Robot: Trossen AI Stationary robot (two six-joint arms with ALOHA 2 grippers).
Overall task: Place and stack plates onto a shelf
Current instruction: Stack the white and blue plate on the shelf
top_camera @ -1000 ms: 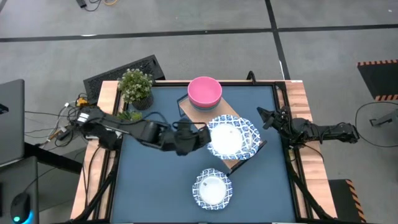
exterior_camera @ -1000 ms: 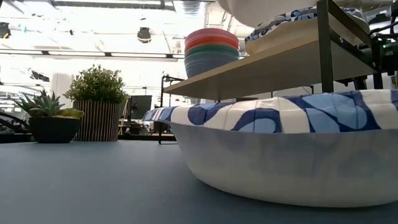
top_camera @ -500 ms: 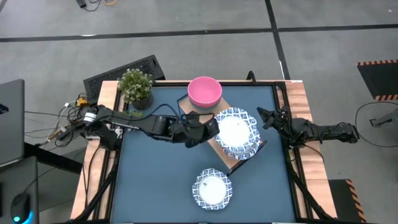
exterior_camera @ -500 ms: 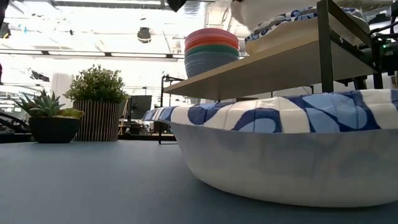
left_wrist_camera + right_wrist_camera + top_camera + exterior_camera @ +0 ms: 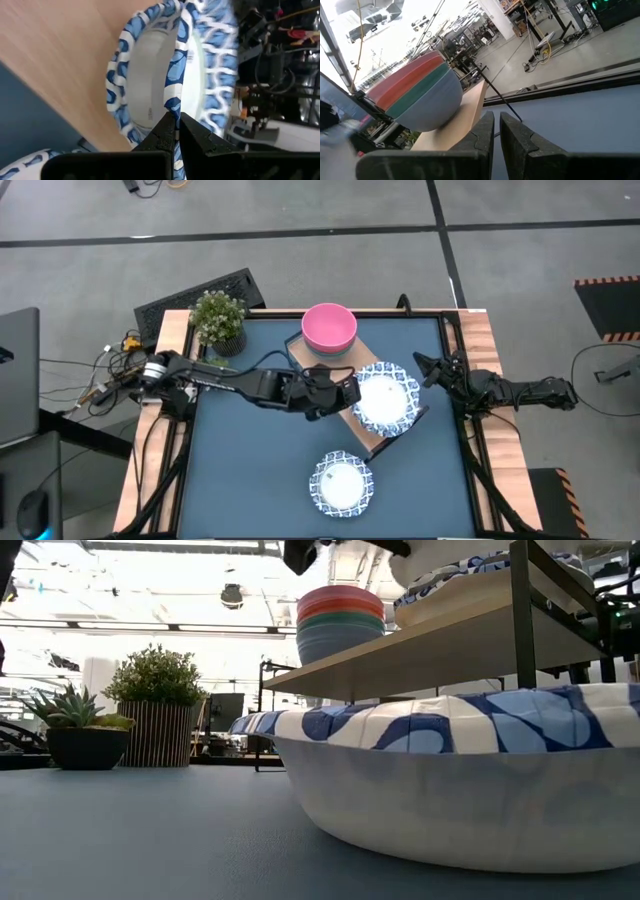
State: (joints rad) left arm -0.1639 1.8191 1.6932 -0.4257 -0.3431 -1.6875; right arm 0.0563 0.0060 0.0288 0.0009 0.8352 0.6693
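Note:
My left gripper [image 5: 348,392] reaches from the table's left and is shut on a blue-and-white rimmed plate [image 5: 386,398] over the wooden shelf [image 5: 318,362]. A like plate [image 5: 445,585] lies on the shelf board [image 5: 420,645] under it. A third plate [image 5: 342,483] rests on its base on the blue table near the front; it fills the low view [image 5: 460,780]. My right gripper [image 5: 422,370] waits slightly open at the table's right edge, empty, pointing at the shelf. My left gripper pinches the plate's rim [image 5: 173,102] on the side toward the table's left, between its two fingers. The fingers come slanting down from the table's left. The plate sits close over the plate on the shelf; whether the two touch, I cannot tell.
A stack of plain bowls, pink on top [image 5: 329,327], stands on the shelf's far end [image 5: 340,625]. A potted plant [image 5: 218,320] and a small succulent [image 5: 80,730] stand at the table's far left corner. Bare blue table lies at the left and near left.
My left gripper has gone toward the table's right and a little toward its far edge, staying shut on the plate. The plate has gone a little toward the table's right, staying over the plate on the shelf.

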